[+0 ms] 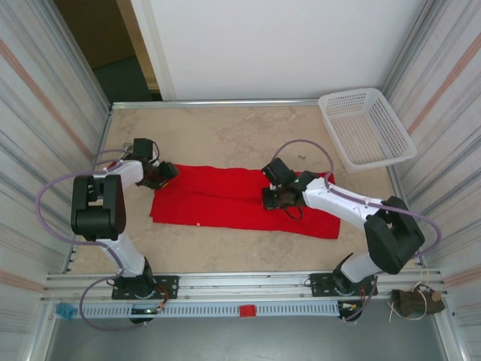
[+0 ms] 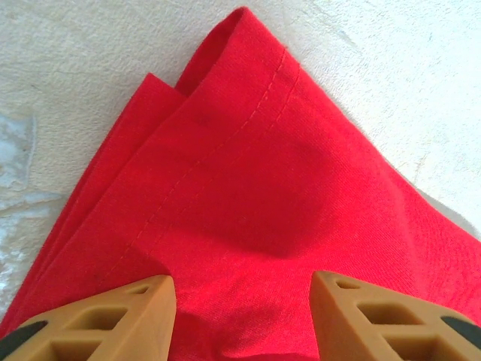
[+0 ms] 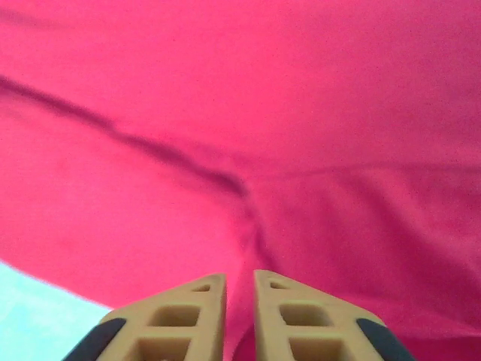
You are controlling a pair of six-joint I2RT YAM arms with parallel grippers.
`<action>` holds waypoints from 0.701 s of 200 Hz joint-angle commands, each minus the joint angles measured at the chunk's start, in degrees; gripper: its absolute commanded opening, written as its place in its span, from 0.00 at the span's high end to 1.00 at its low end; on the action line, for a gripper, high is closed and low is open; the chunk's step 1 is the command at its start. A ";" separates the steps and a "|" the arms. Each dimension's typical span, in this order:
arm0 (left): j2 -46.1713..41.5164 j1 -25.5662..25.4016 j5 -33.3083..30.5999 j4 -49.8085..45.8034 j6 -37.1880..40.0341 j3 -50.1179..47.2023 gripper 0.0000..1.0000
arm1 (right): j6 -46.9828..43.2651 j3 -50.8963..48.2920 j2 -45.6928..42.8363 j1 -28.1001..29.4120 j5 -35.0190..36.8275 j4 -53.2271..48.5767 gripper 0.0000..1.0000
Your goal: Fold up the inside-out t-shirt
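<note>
- Lying folded in a long red strip across the worktop [image 1: 225,128], seen from above: the inside-out t-shirt [image 1: 225,199].
- Left wrist: left claw [image 2: 242,284] spread open, straddling the hemmed corner.
- Right wrist: right claw [image 3: 239,280] pinched tight on a red fold.

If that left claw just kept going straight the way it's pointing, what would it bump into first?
The red t-shirt. The left claw, open, points at its folded corner lying on the table; how close it is I cannot tell.
</note>
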 commanded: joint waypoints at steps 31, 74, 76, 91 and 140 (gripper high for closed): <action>-1.25 0.52 -0.79 -0.75 0.65 0.00 0.50 | 6.18 -1.58 -8.93 1.62 7.91 -6.97 0.55; -1.35 0.52 -0.49 -0.58 0.32 -0.04 0.50 | 6.38 -7.65 -15.46 -13.26 6.87 -8.25 0.48; -1.36 0.52 -0.53 -0.54 0.33 -0.04 0.50 | 6.27 -7.95 -15.59 -13.92 6.61 -8.07 0.47; -1.25 0.52 -0.30 -0.33 0.21 -0.04 0.50 | 4.61 -9.82 -15.47 -17.85 4.43 -6.60 0.46; -1.23 0.52 -0.37 -0.67 0.36 0.13 0.50 | 3.57 -14.34 -11.22 -20.49 0.39 -1.70 0.48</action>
